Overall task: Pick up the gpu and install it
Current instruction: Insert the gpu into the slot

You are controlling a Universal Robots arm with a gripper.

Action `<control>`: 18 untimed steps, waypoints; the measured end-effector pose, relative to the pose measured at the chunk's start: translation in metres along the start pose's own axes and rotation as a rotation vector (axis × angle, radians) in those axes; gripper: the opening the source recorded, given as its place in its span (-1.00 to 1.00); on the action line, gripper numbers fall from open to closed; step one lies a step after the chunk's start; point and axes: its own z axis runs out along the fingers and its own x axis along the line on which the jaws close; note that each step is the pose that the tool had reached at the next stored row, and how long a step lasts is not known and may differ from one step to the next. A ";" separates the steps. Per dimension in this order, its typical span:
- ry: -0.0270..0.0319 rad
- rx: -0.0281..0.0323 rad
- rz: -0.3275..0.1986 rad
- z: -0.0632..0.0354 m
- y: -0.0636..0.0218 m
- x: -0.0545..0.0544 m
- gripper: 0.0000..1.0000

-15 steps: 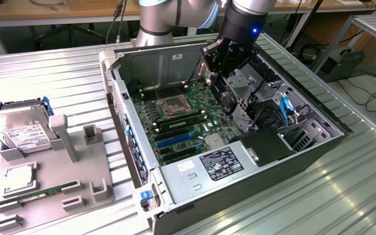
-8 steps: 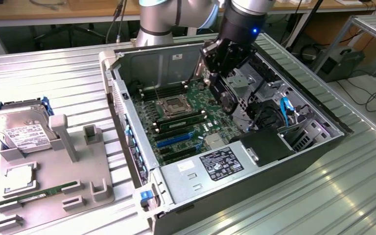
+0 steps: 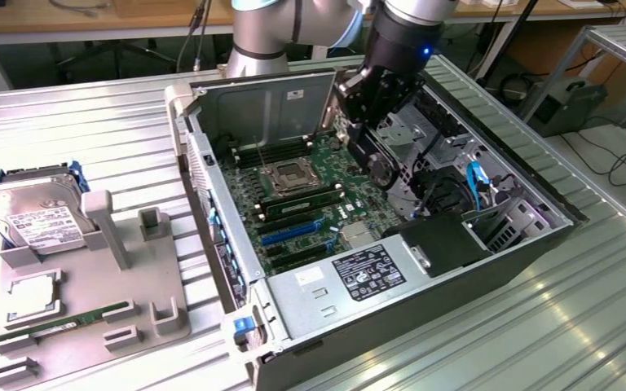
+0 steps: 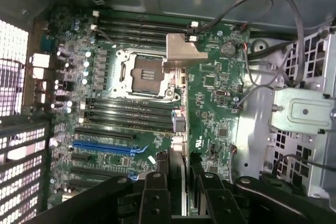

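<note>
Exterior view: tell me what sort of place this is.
Probably a robotics lab bench for PC assembly: the arm's claw holds the gpu inside an open computer case on a ribbed metal table, with a hard drive and memory stick in a parts holder beside it.

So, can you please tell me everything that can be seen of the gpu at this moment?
The gpu is a thin dark card, seen edge-on in the wrist view. A folded silvery metal bracket closes its far end. The gripper holds it, with black fingers pressed on its two flat sides. It hangs inside the open computer case, above the green motherboard, beside the empty processor socket. Whether it touches the board cannot be told.
</note>
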 end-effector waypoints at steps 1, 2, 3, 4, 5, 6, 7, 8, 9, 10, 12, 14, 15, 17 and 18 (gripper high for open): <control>0.0008 0.0005 -0.014 0.0000 0.0000 0.000 -0.46; 0.0020 0.0011 -0.036 0.0001 0.0000 0.000 -0.46; 0.0033 0.0018 -0.059 0.0001 0.0000 0.000 -0.46; 0.0042 0.0024 -0.078 0.0001 0.0000 0.000 -0.46; 0.0051 0.0029 -0.096 0.0002 0.0000 0.000 -0.46; 0.0061 0.0034 -0.114 0.0002 0.0000 0.000 -0.46; 0.0074 0.0042 -0.138 0.0002 0.0000 0.000 -0.46; 0.0083 0.0047 -0.154 0.0002 0.0000 0.000 -0.46; 0.0090 0.0051 -0.167 0.0002 0.0000 0.000 -0.46; 0.0096 0.0054 -0.179 0.0002 0.0000 0.000 -0.46; 0.0113 0.0063 -0.213 0.0002 0.0000 0.000 -0.46; 0.0125 0.0056 -0.246 0.0003 0.0000 0.000 -0.46; 0.0128 0.0048 -0.258 0.0003 0.0001 0.000 -0.46; 0.0133 0.0037 -0.276 0.0004 0.0000 0.000 -0.46; 0.0135 0.0033 -0.283 0.0004 0.0000 0.000 -0.46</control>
